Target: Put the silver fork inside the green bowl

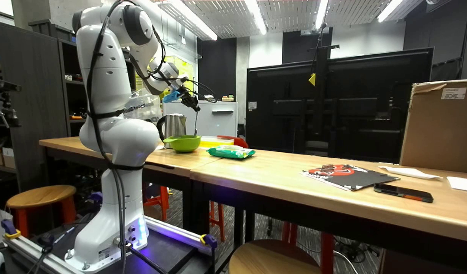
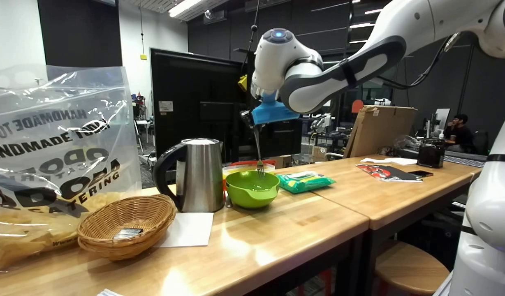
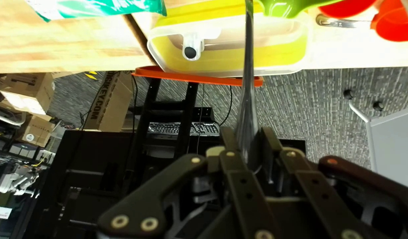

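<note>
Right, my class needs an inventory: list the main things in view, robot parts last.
green bowl: one, lime green, on table
fork: one, silver, tines down at bowl
kettle: one, silver and black, beside bowl
packet: one, green and white, beside bowl
container: one, clear and yellow, near bowl
wicker basket: at least one, brown, on table
plastic bag: one, clear, beside basket
phone: one, black, on table
flat printed item: one, black and red, near phone
person: one, dark clothing, background
arm: one, white, extended over table
gripper: one, black, above bowl, shut on fork
</note>
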{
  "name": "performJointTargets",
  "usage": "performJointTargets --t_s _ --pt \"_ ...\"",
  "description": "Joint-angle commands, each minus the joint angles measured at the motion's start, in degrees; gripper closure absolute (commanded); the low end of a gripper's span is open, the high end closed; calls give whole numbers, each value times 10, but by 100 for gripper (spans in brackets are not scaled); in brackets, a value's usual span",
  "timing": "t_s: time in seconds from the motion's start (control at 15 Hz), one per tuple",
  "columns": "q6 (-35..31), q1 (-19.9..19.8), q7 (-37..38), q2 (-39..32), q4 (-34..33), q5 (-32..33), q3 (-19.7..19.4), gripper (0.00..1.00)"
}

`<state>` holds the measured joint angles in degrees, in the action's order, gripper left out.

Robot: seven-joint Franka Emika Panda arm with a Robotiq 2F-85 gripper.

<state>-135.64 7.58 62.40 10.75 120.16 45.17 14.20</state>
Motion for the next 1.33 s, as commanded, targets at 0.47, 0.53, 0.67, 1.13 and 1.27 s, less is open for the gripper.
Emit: performJointTargets --t_s 0.47,0.53,0.67,1.13,1.27 --pt "-43 -9 49 13 41 3 -7 95" --pt "-45 -9 51 13 43 3 -7 95" --pt "-44 -9 59 13 45 1 -7 95" --pt "-51 -14 73 7 48 1 -10 95" --pt "-51 -15 78 8 49 3 -10 95"
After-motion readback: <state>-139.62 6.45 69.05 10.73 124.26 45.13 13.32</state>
